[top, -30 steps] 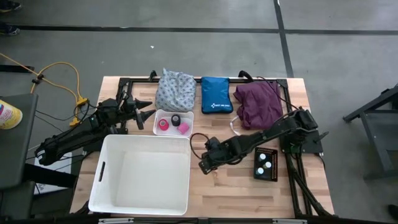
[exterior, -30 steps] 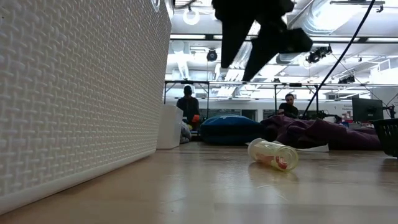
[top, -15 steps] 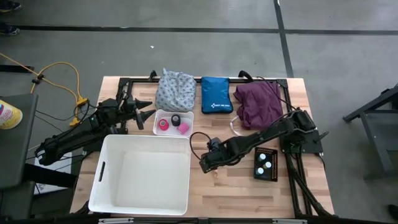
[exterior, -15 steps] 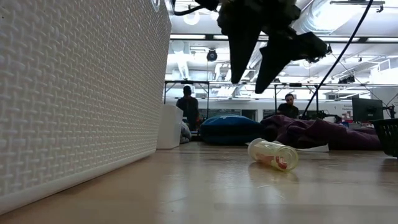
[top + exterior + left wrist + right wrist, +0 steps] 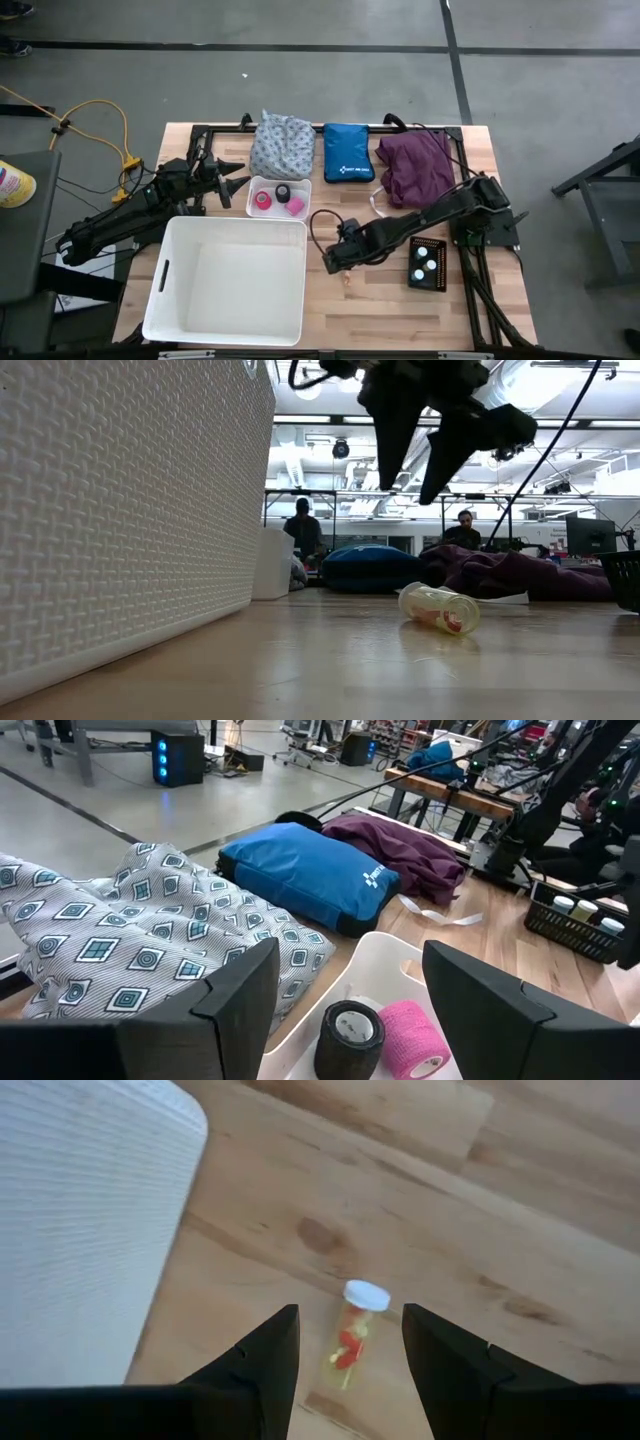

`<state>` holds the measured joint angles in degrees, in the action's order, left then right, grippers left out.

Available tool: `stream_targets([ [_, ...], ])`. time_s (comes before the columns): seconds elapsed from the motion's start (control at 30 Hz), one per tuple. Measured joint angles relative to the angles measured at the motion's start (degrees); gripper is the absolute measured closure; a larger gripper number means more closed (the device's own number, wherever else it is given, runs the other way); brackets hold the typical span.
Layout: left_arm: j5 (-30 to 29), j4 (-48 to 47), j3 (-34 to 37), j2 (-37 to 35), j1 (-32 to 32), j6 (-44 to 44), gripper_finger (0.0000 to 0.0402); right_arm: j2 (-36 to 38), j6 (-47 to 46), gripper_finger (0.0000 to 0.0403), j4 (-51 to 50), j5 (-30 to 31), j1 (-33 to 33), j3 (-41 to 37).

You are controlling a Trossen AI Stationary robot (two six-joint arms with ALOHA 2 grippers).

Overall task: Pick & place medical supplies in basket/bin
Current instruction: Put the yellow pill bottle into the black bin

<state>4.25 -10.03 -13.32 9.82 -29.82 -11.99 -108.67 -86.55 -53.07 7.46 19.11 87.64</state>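
Observation:
A small vial (image 5: 352, 1338) with a white cap (image 5: 366, 1294) and red contents lies on its side on the wooden table, also in the low view (image 5: 440, 609). My right gripper (image 5: 350, 1320) hangs open above it, pointing steeply down, a finger on either side, clear of it (image 5: 412, 460). My left gripper (image 5: 350, 970) waits open at the table's left (image 5: 236, 178), facing a small white tray (image 5: 270, 186) with a black tape roll (image 5: 352, 1032) and a pink one (image 5: 412, 1036). A grey-white patterned cloth (image 5: 282, 146) and a purple cloth (image 5: 415, 165) lie along the far edge.
The big white bin (image 5: 225, 282) stands at the near left, its wall close beside the vial. A blue zip pouch (image 5: 348, 152) lies between the two cloths. A black rack (image 5: 427, 266) with white-capped vials sits to the right of my right gripper.
My right gripper has rolled about its own pointing line while staying above the vial; in the low view its fingers have swung round and shifted slightly right. The vial has not moved.

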Motion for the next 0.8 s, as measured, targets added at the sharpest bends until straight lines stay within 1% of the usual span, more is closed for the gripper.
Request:
stream_targets([
  [0.1, 0.0, 0.0, 0.0, 0.0, 0.0, 0.0, 0.0161, -0.7, -2.0, 0.0237, -0.2, -0.6, 0.4, -0.1],
  [0.37, 0.0, 0.0, 0.0, 0.0, 0.0, 0.0, 0.0161, -0.5, -7.2, 0.0237, 4.0, -0.2, 1.9, -2.7],
  [0.5, 0.0, 0.0, 0.0, 0.0, 0.0, 0.0, 0.0161, -2.8, -9.5, 0.0237, 5.5, -0.5, 2.4, -3.6],
  [0.7, 0.0, 0.0, 0.0, 0.0, 0.0, 0.0, 0.0161, -5.6, -9.9, 0.0237, 8.2, -2.8, 2.6, -3.6],
  [0.8, 0.0, 0.0, 0.0, 0.0, 0.0, 0.0, 0.0161, -5.9, -9.9, 0.0237, 9.2, -3.0, 2.5, -3.6],
])
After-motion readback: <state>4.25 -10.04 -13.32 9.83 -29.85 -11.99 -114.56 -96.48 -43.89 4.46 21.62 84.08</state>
